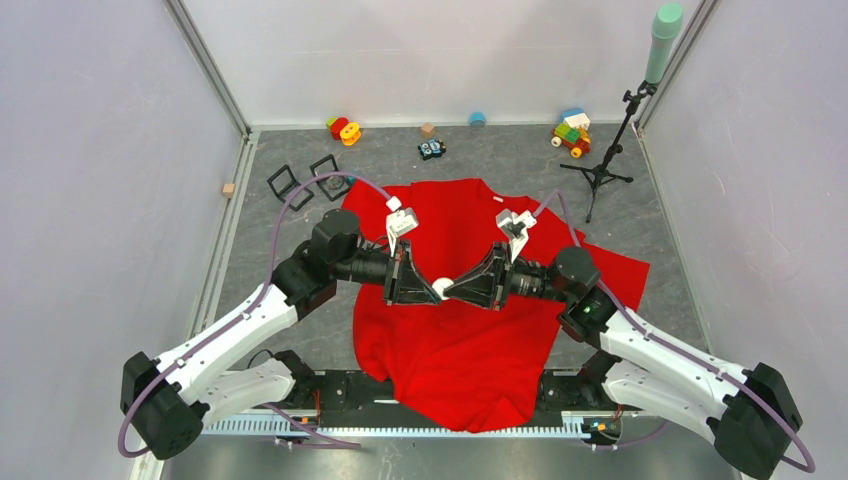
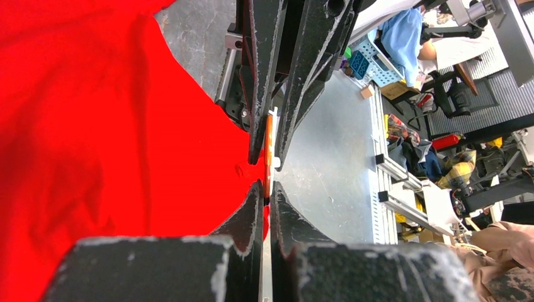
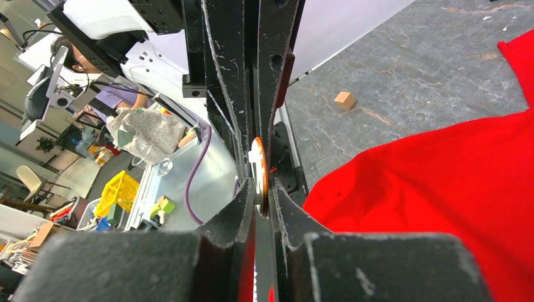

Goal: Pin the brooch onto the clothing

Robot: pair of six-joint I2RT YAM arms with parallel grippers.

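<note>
The red T-shirt (image 1: 460, 330) lies spread on the grey table, its hem hanging over the near edge. Both grippers meet tip to tip above its middle. A small round brooch (image 1: 441, 288), white with an orange face, is pinched between them. In the left wrist view the brooch (image 2: 269, 154) shows edge-on; my left gripper (image 2: 266, 189) is shut on its lower rim and the right arm's fingers (image 2: 286, 119) close on it from the far side. In the right wrist view my right gripper (image 3: 261, 189) is shut on the brooch (image 3: 259, 167), with the shirt (image 3: 441, 195) below at right.
Toys line the back wall: a red and yellow one (image 1: 345, 129), a small dark car (image 1: 431, 149) and a block vehicle (image 1: 571, 133). Two black frames (image 1: 283, 183) lie left of the shirt. A tripod stand (image 1: 600, 160) is at back right. A wooden cube (image 1: 228, 189) sits at far left.
</note>
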